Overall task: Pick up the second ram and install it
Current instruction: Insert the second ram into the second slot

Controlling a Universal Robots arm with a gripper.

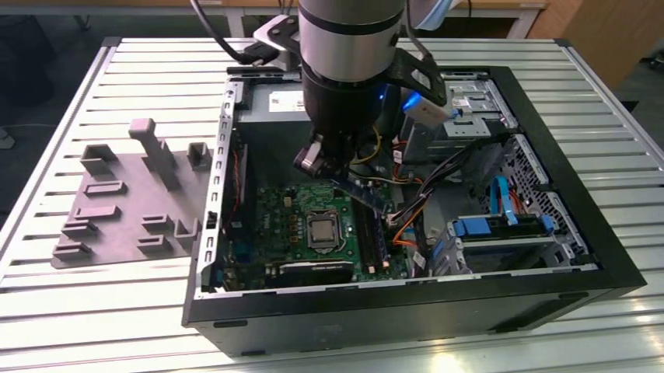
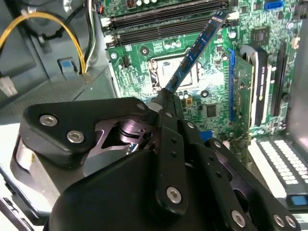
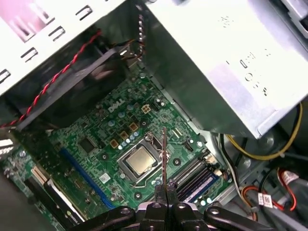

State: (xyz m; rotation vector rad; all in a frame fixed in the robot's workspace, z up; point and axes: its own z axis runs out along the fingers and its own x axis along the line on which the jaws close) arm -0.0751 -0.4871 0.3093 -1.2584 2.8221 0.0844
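Clamping the gripper on one end of the second ram, holding it slanted above the green board, near its black slots.

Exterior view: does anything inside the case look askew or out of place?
Only the second ram: it hangs slanted in the end effector above the green board, not seated in a slot. No damage shows.
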